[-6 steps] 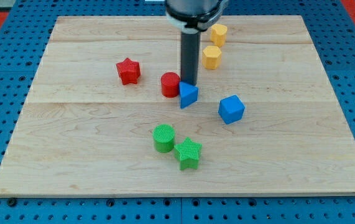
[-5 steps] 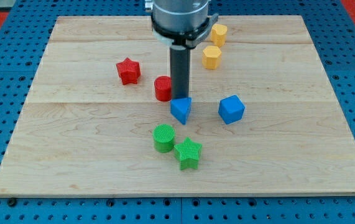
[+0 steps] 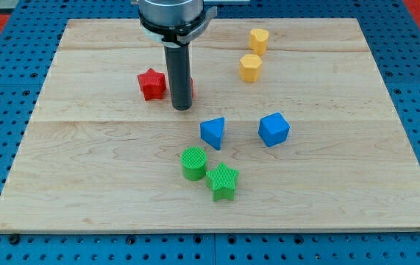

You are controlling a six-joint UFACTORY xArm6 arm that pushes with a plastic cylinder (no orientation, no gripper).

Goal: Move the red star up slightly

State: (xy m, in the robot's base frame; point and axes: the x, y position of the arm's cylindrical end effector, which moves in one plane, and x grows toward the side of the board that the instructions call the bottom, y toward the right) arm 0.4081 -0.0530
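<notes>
The red star (image 3: pixel 151 83) lies left of the board's middle, in the upper half. My tip (image 3: pixel 182 108) rests on the board just to the star's lower right, a short gap from it. The rod hides most of a red cylinder (image 3: pixel 191 88), of which only a sliver shows at the rod's right edge. A blue triangular block (image 3: pixel 212 132) lies below and to the right of the tip.
A blue cube (image 3: pixel 273 129) lies right of the blue triangle. Two yellow blocks (image 3: pixel 258 40) (image 3: pixel 250 68) sit at the upper right. A green cylinder (image 3: pixel 193 163) and a green star (image 3: pixel 223 181) lie near the bottom middle. The wooden board (image 3: pixel 84 184) lies on a blue pegboard.
My tip has moved left and slightly up, from beside the blue triangle to beside the red star. The red cylinder was pushed left and up. The blue triangle shifted down and left.
</notes>
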